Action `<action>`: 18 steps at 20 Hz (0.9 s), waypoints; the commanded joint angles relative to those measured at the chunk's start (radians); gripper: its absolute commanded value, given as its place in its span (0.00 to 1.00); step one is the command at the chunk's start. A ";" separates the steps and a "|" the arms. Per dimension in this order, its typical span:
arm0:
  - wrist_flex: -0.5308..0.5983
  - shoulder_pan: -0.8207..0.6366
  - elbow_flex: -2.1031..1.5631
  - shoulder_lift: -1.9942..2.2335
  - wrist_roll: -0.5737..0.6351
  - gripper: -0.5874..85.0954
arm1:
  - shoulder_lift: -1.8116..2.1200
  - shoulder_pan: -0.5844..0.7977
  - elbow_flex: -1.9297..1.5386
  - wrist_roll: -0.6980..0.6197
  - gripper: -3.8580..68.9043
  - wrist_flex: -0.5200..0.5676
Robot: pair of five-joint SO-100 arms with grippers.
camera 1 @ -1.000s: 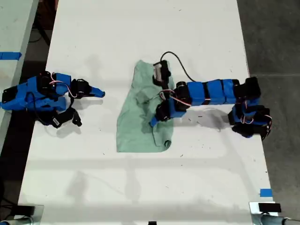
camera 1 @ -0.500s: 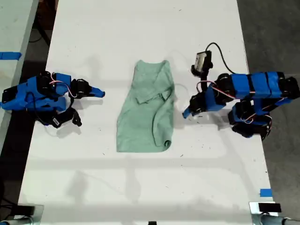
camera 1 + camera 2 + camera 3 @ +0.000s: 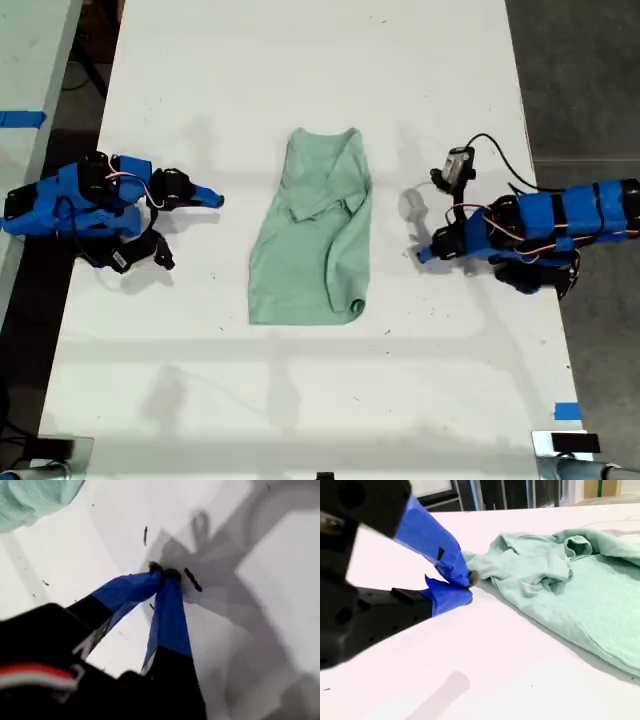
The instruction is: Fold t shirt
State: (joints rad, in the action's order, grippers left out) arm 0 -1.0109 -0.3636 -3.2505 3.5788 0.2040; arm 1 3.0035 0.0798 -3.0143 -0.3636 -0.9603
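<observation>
The t shirt (image 3: 312, 235) lies near the middle of the white table (image 3: 300, 60), between the two arms, with one long side turned in over the body so that a doubled edge runs along the exterior view's right. It looks thin, limp and light — a soft cloth that should drape and wrinkle rather than hold a crease, and may drag or bunch if pulled along the surface. My first gripper (image 3: 165, 573) is over bare table at the exterior view's right, clear of the cloth, fingertips together and holding nothing. My second gripper (image 3: 468, 587) sits at the exterior view's left, tips closed or very nearly so, empty, apart from the shirt. Best hold, in my judgement — pinch a hem corner or the unfolded sleeve edge through both layers, lift, then lay over.
</observation>
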 commanded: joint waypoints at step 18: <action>0.000 0.002 -0.041 0.012 0.000 0.00 | 0.494 0.086 -0.098 -0.037 0.07 -0.360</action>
State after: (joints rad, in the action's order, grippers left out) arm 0 -1.0109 -0.3636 -3.2505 3.5803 0.2040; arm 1 3.4837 0.1672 -3.0511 -0.4004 -1.3192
